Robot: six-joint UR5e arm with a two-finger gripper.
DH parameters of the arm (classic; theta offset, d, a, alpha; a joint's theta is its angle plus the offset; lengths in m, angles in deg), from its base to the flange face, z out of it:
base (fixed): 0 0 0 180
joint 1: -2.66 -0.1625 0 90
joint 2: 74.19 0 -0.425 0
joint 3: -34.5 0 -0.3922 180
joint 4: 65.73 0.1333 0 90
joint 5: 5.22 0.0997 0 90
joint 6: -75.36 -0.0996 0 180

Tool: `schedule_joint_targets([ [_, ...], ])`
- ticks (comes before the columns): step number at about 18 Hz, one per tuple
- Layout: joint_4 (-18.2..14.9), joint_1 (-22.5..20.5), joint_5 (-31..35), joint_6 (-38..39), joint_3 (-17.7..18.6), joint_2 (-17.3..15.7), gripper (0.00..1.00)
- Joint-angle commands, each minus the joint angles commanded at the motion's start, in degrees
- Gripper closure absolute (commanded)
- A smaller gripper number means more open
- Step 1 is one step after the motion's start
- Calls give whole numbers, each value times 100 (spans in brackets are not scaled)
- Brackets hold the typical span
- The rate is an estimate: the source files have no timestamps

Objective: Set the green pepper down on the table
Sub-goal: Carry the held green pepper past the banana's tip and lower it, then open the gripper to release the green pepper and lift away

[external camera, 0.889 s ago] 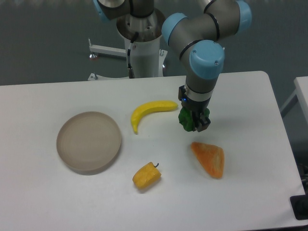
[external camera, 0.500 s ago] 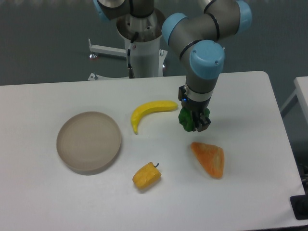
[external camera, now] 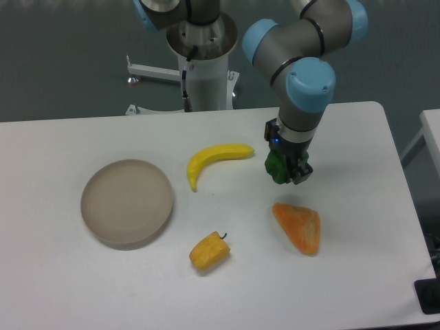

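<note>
While its jaws stay clamped on the green pepper (external camera: 277,167), the gripper (external camera: 289,172) of a UR5e arm hangs over the table (external camera: 62,289), the dark-green fruit showing mostly on the side of the fingers facing the banana. Against the view of half a second ago, the wrist and its load have slid a little to the right and slightly toward the far edge, while the height above the tabletop looks much the same; whether the pepper's underside touches the white surface cannot be told from this angle.

Just off the gripper toward the arm's base lies the banana (external camera: 213,160), its near tip now a shade further from the pepper than before. Toward the front edge, near but apart, sits an orange wedge-shaped piece (external camera: 299,227). Further out on the banana's side rest a yellow pepper (external camera: 209,251) with a dark stem and, well apart, a round tan plate (external camera: 127,201); none of these has moved.

The sideways shift suggests the arm is still carrying the pepper to the right, away from the banana. The placing is judged unfinished: the pepper remains gripped, with lowering and release yet to come.
</note>
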Motion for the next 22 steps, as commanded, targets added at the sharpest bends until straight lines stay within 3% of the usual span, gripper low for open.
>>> schedule_joint_targets([
  [9, 71, -791, -62, -1442, 457, -9, 88],
  [14, 763, -862, -176, -1609, 1141, -9, 84],
  [17, 844, -897, -176, -1820, 1328, -26, 81],
  [19, 844, -915, -202, -1829, 1336, -26, 74],
  [22, 835, -941, -438, -1838, 1319, -9, 35],
])
